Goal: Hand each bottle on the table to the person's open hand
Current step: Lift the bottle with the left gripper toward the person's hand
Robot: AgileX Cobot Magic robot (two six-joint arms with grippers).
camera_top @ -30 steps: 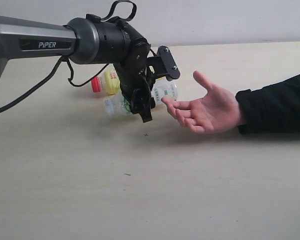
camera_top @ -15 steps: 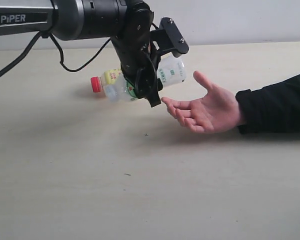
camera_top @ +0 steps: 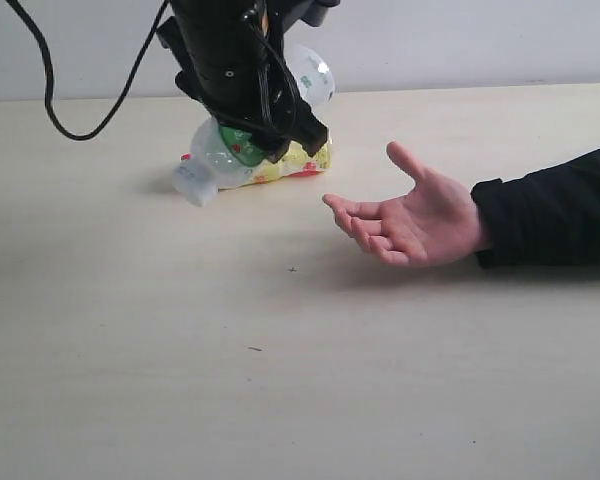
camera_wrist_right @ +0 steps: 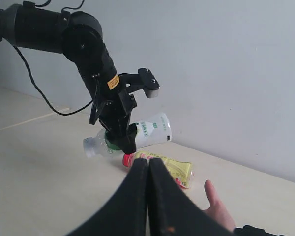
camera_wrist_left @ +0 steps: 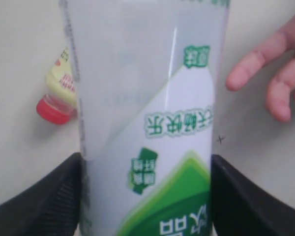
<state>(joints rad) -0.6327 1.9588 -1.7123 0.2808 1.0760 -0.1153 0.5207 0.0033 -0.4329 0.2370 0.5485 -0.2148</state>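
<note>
My left gripper [camera_top: 272, 140] is shut on the white bottle with the green label [camera_top: 220, 160] and holds it in the air, tilted with its cap low. In the left wrist view that bottle [camera_wrist_left: 147, 123] fills the space between both black fingers [camera_wrist_left: 44, 196]. The yellow bottle with the red cap [camera_top: 302, 160] lies on the table [camera_top: 280, 380] behind it. The person's open hand [camera_top: 410, 220] rests palm up to the right, apart from the bottle. My right gripper [camera_wrist_right: 148, 164] is shut and empty, well away. The two clear bottles are out of view.
The left arm's black body [camera_top: 230, 50] and its cable [camera_top: 70, 120] hang over the back left of the table. The person's black sleeve [camera_top: 550, 205] lies along the right edge. A grey wall [camera_top: 480, 40] stands behind the table.
The left gripper has risen and swung left and back with the white bottle, away from the hand. The yellow bottle behind now shows more. The hand has stayed still.
</note>
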